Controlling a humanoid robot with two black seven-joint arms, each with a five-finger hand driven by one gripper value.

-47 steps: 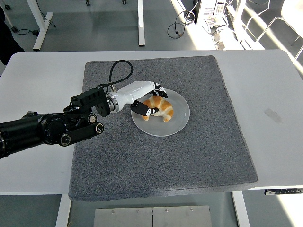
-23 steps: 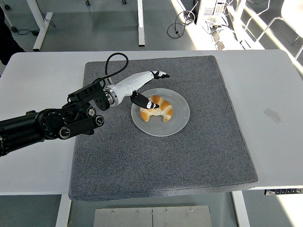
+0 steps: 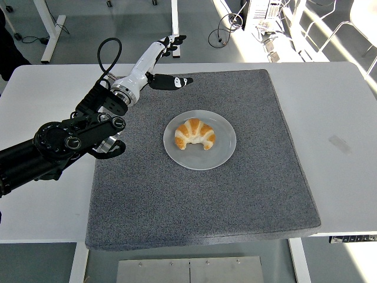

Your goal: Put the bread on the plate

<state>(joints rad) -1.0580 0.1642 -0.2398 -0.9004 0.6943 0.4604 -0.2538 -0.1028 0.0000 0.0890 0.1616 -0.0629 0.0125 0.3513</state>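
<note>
Lifted and empty, the left hand [image 3: 160,62] hangs over the far left part of the grey mat [image 3: 200,194], fingers loosely spread and the thumb pointing right, holding nothing. Below it and to its right, well apart from the fingertips, the bread [image 3: 195,134], a croissant, lies on the grey plate [image 3: 224,154], inside the rim and a little left of the plate's middle. From where I stand the placing looks done, so the step in hand is the retreat: I'd take the arm back toward the left edge of the worktop [image 3: 50,94], staying high so no finger clips the plate. No right arm shows.
</note>
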